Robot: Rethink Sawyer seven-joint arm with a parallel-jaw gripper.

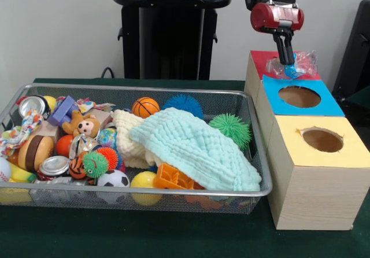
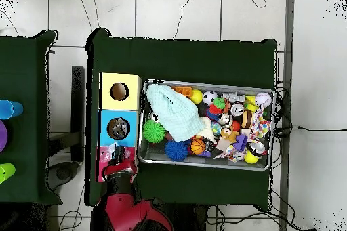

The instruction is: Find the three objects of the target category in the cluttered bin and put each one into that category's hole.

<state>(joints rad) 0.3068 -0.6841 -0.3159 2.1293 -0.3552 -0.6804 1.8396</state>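
Observation:
My gripper [image 1: 288, 66] is shut on a wrinkly lump of clear plastic with bluish tints [image 1: 300, 63]. It holds the lump over the seam between the red top and the blue top, just behind the blue-topped hole [image 1: 299, 96]. In the overhead view the gripper [image 2: 116, 156] is over the red box, beside the blue hole [image 2: 118, 128], where something pale and shiny shows inside. The wire mesh bin [image 1: 133, 88] is full of toys; it also shows in the overhead view [image 2: 217, 86]. I see no other plastic lump clearly in the bin.
A mint cloth [image 1: 196, 145] covers the bin's right half. Around it are a green spiky ball [image 1: 230, 128], a blue spiky ball [image 1: 182, 103], a small basketball [image 1: 145, 106] and silver cans [image 1: 54, 165]. The yellow-topped hole [image 1: 322, 139] is nearest the camera, the red top [image 1: 261, 57] farthest.

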